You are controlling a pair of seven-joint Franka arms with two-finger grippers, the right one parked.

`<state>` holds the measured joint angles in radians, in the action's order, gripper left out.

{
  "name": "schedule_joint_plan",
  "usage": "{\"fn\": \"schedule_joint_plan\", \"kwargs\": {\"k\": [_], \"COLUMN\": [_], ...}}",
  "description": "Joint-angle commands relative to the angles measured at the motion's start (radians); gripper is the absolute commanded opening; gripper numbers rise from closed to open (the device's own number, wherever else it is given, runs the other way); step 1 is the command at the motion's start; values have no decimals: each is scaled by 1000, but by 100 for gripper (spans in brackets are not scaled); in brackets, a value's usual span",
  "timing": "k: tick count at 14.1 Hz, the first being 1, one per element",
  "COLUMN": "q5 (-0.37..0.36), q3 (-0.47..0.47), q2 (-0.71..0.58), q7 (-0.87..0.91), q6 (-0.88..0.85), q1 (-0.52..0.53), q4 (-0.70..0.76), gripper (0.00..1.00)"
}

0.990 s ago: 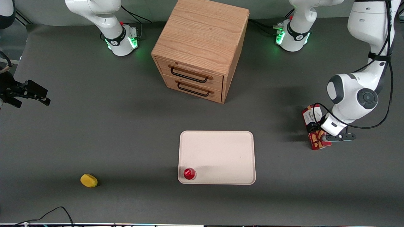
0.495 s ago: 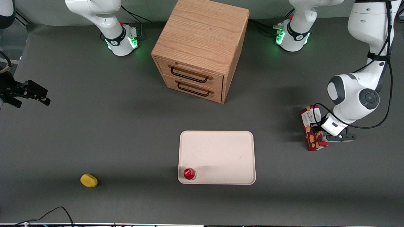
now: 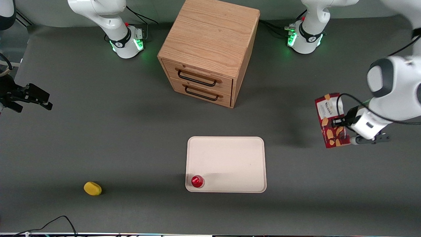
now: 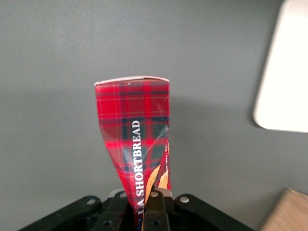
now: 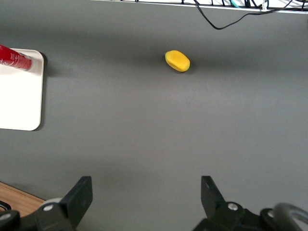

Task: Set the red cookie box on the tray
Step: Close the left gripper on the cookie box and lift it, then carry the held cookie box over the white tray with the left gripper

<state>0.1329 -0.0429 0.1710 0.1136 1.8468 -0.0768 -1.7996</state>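
The red cookie box [image 3: 330, 121] is a long dark-red carton with a white end panel and cookie pictures. My left gripper [image 3: 338, 123] is shut on its middle and holds it above the table, toward the working arm's end. In the left wrist view the tartan box [image 4: 136, 139] sticks out from between the fingers of my gripper [image 4: 144, 211], and its side is pinched in at the grip. The cream-white tray [image 3: 230, 158] lies flat near the table's middle, apart from the box; its corner shows in the left wrist view [image 4: 286, 72].
A small round red cap-like object [image 3: 197, 181] stands on the tray's near corner. A wooden two-drawer cabinet [image 3: 210, 46] stands farther from the front camera than the tray. A yellow object [image 3: 92, 188] lies toward the parked arm's end.
My left gripper has risen with the red cookie box, lifting it off the table and carrying it slightly farther from the front camera. The tray and red cap have not moved.
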Motion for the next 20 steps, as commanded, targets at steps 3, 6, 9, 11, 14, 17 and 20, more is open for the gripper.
{"fn": "schedule_joint_plan", "kwargs": {"k": [3, 6, 9, 11, 14, 17, 20], "q5": [-33, -47, -44, -50, -104, -140, -190], "q3": [-8, -2, 83, 130, 137, 149, 153], "q2": [57, 120, 227, 292, 372, 458, 534], "q7": [205, 381, 584, 652, 655, 646, 655], "q6": [-241, -233, -169, -85, 89, 236, 342], "q1": [-105, -190, -224, -231, -288, -308, -308], "q4": [304, 377, 442, 463, 465, 467, 467], "gripper": [0, 0, 0, 0, 0, 0, 0]}}
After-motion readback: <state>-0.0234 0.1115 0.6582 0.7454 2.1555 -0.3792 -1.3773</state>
